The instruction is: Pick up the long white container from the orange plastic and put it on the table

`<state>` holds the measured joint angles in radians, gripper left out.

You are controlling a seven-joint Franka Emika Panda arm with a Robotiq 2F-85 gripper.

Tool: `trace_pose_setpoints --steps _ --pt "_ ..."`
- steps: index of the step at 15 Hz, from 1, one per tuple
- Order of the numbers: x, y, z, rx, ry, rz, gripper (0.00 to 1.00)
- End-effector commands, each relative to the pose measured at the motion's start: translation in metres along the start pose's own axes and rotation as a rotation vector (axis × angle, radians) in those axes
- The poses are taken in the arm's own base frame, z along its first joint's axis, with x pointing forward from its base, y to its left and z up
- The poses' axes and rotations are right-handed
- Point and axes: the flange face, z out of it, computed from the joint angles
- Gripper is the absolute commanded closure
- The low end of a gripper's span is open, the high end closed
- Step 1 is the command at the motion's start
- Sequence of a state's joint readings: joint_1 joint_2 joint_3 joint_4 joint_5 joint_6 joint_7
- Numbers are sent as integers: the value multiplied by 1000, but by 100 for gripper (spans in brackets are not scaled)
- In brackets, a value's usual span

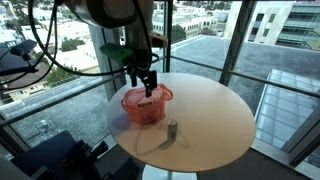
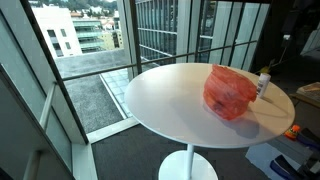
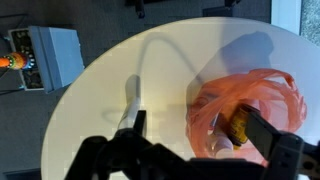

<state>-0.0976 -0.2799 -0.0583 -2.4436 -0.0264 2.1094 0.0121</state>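
The long white container (image 1: pixel 172 130) stands upright on the table (image 1: pixel 215 115), just outside the orange plastic bag (image 1: pixel 147 105). In the wrist view it shows as a slim greyish cylinder (image 3: pixel 132 98) left of the bag (image 3: pixel 262 88). A small white upright thing (image 2: pixel 264 85) beside the bag (image 2: pixel 230 92) looks like the same container. My gripper (image 1: pixel 148 86) hangs open and empty over the bag; in the wrist view (image 3: pixel 200 135) its left finger is near the container and its right finger is over the bag.
Inside the bag lie a yellow-brown object (image 3: pixel 240 128) and a white object (image 3: pixel 220 146). The round table top (image 2: pixel 170 95) ends close by on all sides. Glass walls and railings surround the table. A grey box (image 3: pixel 45 55) sits on the floor.
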Motion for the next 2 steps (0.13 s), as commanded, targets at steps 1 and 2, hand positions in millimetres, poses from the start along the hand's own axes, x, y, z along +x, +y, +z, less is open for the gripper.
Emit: trace_pose_setpoints --steps 1,2 --pt "0 0 0 0 -1 0 0" --pt "0 0 0 0 -1 0 0"
